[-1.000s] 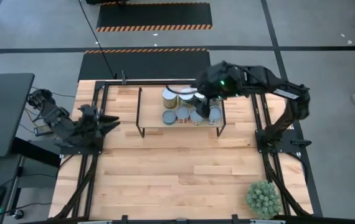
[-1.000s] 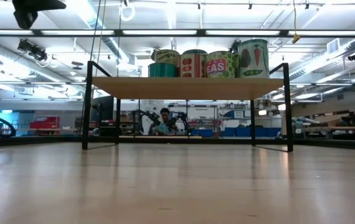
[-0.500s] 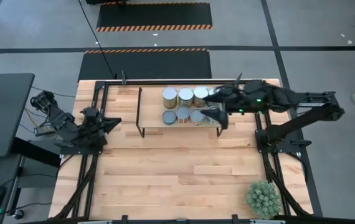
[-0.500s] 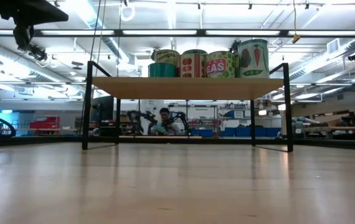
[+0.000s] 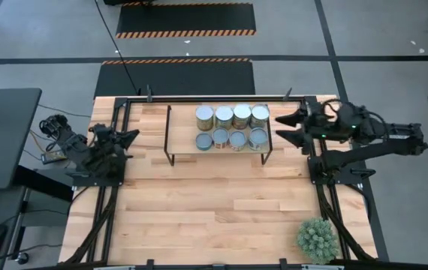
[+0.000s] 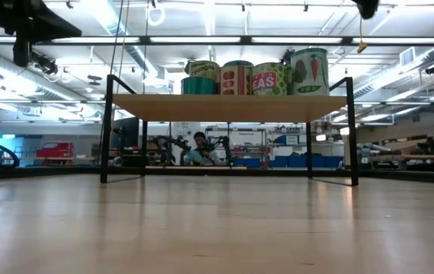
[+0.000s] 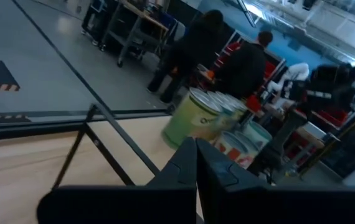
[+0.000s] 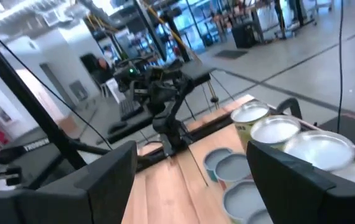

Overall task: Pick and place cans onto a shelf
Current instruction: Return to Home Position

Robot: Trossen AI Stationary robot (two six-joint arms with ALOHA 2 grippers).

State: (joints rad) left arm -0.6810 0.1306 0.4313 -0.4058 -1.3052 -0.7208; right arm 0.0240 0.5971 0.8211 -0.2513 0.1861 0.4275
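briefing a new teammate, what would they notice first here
Eight cans packed in two rows of four on the right half of the shelf, at the table's far side. The right hand hangs open and empty off the shelf's right end; the left hand is parked at the left edge. A spiky plant sits at the near right corner.

**Eight cans on shelf, arms at the sides**

Shelf (image 5: 180,136) at far middle of table (image 5: 214,202). Cans (image 5: 224,116) in two rows of four, on its right part. Right gripper (image 5: 283,127) just beside shelf's right end, fingers spread, empty. Left gripper (image 5: 129,136) near table's left edge. Plant (image 5: 317,238) at near right corner.
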